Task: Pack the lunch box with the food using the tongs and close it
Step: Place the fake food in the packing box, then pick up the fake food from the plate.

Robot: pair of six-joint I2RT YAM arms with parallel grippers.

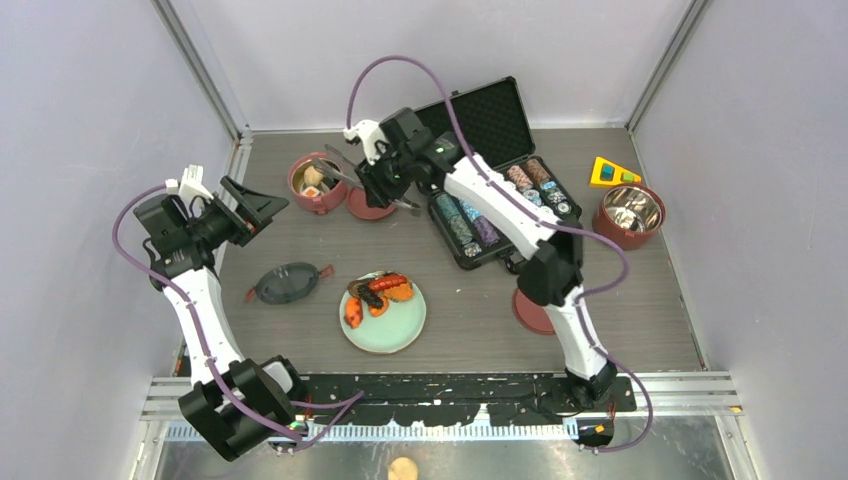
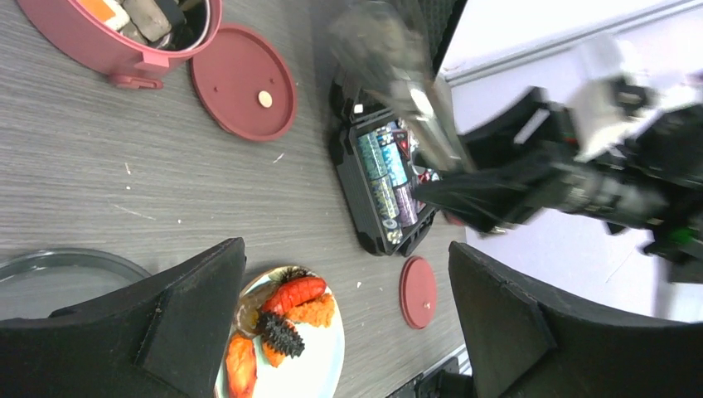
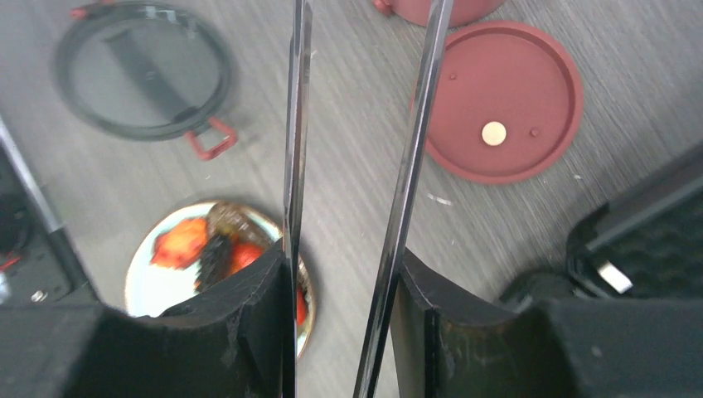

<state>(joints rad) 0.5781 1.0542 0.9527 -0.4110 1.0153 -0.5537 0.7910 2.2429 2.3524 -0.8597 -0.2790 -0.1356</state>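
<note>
— How far are we with the packing?

— We are only partly there. The maroon-red round lunch box bowl with steel lining (image 2: 91, 41) stands just beside the right jaws, and some food pieces (image 1: 314, 180) lie inside it. An orange-red shrimp-like piece (image 2: 294, 292), a dark sausage (image 2: 282, 333) and a few more bits are on the pale green round plate (image 2: 319, 369), well apart from both jaws.

— And the slim silver metal tongs (image 3: 296, 124)?

— The right jaws are closed on their two thin arms, and these arms stand apart. We cannot tell if anything sits between the tips. The left jaws are wide and carry nothing.

— Is the closing begun?

— Not yet, we judge. A flat round red inner lid (image 3: 506, 99) lies on the grey table (image 1: 470, 320) just under the right jaws. The dark translucent top lid (image 1: 285, 283) lies near the left jaws. A second steel-lined bowl tier (image 1: 629, 215) looks empty, well apart from the right jaws, beyond the black case of poker chips (image 1: 490, 190). We think the rest of the food, the stacking and both lids remain.
</note>
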